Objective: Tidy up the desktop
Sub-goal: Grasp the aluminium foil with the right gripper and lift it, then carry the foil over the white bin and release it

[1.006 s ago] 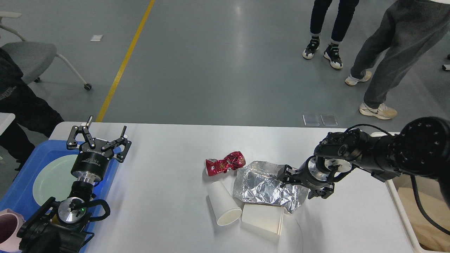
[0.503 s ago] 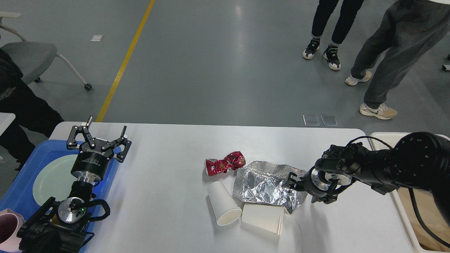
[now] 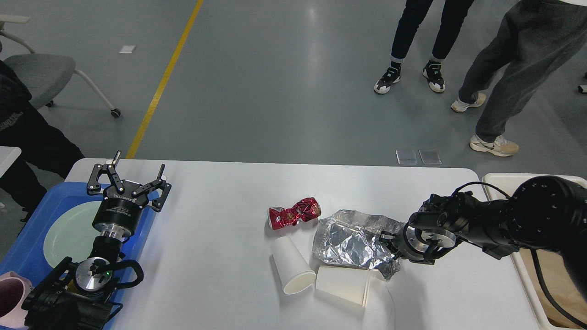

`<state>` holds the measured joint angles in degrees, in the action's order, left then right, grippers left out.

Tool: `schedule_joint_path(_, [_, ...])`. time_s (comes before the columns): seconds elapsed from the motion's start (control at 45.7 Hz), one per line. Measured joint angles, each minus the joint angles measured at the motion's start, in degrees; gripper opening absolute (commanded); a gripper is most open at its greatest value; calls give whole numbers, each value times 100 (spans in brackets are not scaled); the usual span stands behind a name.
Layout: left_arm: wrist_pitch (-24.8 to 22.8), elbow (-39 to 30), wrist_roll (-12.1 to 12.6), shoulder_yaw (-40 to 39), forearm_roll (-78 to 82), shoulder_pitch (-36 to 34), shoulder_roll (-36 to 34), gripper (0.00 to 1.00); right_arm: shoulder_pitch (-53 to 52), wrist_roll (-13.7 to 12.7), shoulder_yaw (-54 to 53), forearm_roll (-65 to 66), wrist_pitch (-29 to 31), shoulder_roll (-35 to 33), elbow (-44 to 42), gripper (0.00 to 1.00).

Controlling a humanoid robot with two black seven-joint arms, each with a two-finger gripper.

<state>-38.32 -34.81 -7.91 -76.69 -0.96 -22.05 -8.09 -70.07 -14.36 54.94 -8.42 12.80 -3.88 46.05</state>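
A: Where does the clutter sit?

B: Lower middle of the frame, on the white table: a crushed red can, crumpled foil and two paper cups lying on their sides.

A: And the right gripper?

B: Pressed against the foil's right edge; it is closing and pinches the foil there.

A: How should the foil handle?

B: Probably very light and limp, crushing easily, so a raised fold at the edge looks like the best hold.

A: The left gripper?

B: Spread wide and empty, above the blue tray at lower left.
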Motion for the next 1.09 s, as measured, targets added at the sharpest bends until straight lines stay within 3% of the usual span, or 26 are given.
schedule_joint_path(0.197, [0, 0, 0, -3, 0, 0, 0, 96, 12, -194, -3, -36, -5, -10, 20, 0])
schedule_joint_path(0.613, [0, 0, 7, 1, 0, -1, 4, 96, -761, -280, 35, -64, 299, -565, 511, 0])
schedule_joint_path(0.831, [0, -6, 8, 1, -1, -1, 1, 96, -2353, -287, 451, -270, 1256, -1127, 1562, 0])
schedule_joint_path(1.094, [0, -9, 8, 1, -1, -1, 1, 96, -4925, -247, 1555, -721, 2129, -1191, 3293, 0])
